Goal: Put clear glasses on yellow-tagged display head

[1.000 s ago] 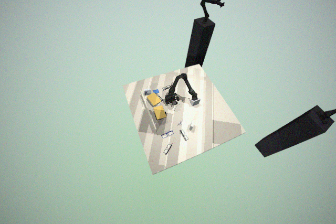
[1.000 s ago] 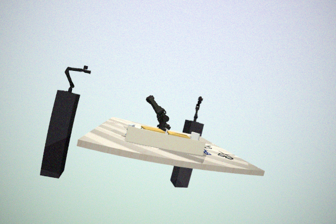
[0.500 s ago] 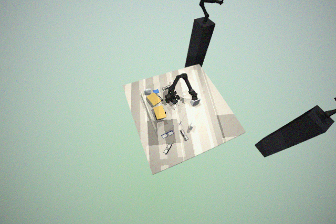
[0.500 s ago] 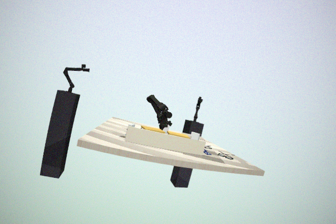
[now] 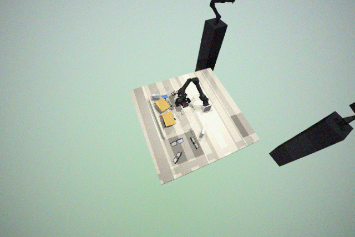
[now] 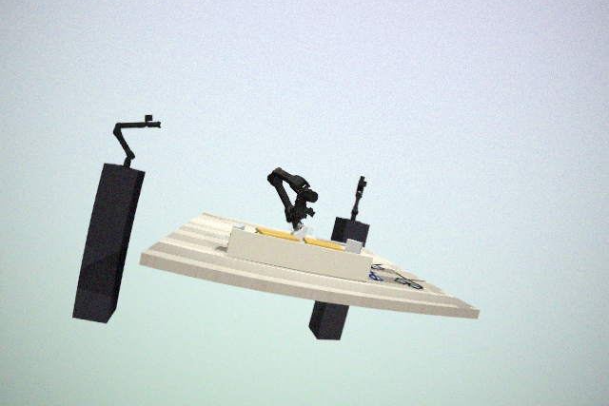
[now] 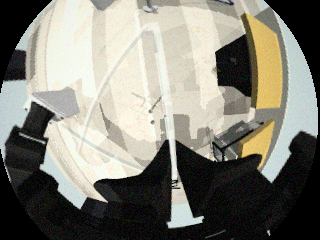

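Note:
My gripper is shut on the clear glasses. In the wrist view one long pale bar of them runs away from the fingertips, and a thin curved bar spreads to the left. The glasses are above the table. A dark block, which looks like the display head with the yellow tag, stands right of the glasses, apart from them, with a tiny yellow speck on its near edge. A yellow panel covers part of it. The other head cannot be made out clearly; a second yellow panel lies there.
A cream wall stands behind the panels. A black frame lies near my arm. Blue glasses and dark glasses lie on the table. A small white upright piece stands nearby. Two other arms stand on dark pillars.

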Robot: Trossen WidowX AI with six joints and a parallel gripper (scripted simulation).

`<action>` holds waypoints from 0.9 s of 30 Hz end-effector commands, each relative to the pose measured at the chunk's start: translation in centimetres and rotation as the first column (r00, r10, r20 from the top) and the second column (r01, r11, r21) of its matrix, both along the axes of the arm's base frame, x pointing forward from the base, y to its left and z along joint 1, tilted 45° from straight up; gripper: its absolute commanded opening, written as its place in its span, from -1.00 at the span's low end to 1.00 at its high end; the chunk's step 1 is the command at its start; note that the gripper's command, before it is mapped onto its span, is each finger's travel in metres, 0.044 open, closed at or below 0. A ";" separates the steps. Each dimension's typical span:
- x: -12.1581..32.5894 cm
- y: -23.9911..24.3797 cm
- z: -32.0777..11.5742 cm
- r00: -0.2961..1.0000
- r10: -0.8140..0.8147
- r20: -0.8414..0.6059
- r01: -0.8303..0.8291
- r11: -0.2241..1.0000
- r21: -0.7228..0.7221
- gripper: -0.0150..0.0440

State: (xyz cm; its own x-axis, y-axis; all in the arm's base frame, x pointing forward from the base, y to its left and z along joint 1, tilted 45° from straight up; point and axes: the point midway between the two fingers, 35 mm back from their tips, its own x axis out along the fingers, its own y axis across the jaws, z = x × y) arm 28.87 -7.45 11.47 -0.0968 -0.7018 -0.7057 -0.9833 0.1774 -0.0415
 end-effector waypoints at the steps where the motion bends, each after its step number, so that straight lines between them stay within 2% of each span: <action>1: 0.6 0.7 -0.3 1.000 -0.013 0.018 0.012 1.000 0.004 -0.49; 27: 5.7 10.7 -9.8 0.940 -0.237 0.244 0.238 0.971 0.023 -0.49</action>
